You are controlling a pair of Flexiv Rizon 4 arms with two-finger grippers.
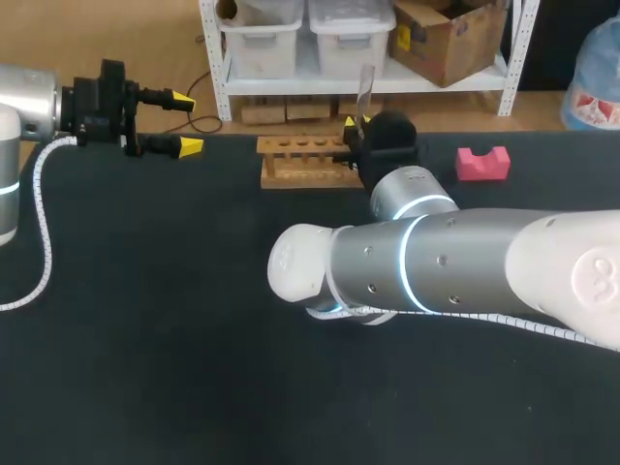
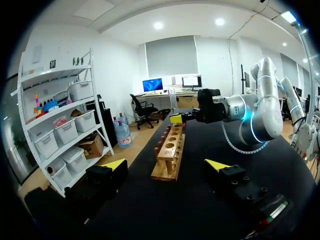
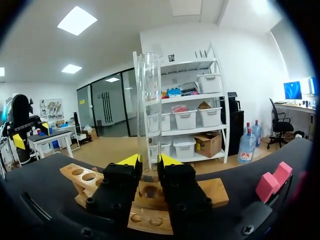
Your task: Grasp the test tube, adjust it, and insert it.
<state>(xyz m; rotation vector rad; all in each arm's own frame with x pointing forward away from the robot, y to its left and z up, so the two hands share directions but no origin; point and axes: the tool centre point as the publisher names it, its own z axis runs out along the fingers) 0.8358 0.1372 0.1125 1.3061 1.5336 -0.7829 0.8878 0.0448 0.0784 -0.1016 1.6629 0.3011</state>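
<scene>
Nearest the head camera, the right arm point(image 1: 455, 262) lay across the dark table point(image 1: 145, 339), coming in from the right side and reaching toward the far edge. At the far left, the left arm point(image 1: 24, 107) held the left gripper point(image 1: 187, 124) above the table's back corner, pointing toward the rack, with its two yellow-tipped fingers spread wide apart and nothing between them. In the left wrist view, the wooden rack point(image 2: 170, 152) lay ahead of that open gripper, end-on, its row of round holes running away from it. The rack stood near the table's far edge, about midway across. At its right end, the right gripper point(image 3: 150, 161) hovered just above the wood, its fingers clamped from both sides on the lower part of the test tube point(image 3: 149, 100). The clear tube stood upright, most of its length rising above the fingertips and its bottom end over a hole near that end of the rack; whether it had entered the hole could not be told. To the right, apart from the rack, a pink block point(image 1: 482, 163) rested on the table.
</scene>
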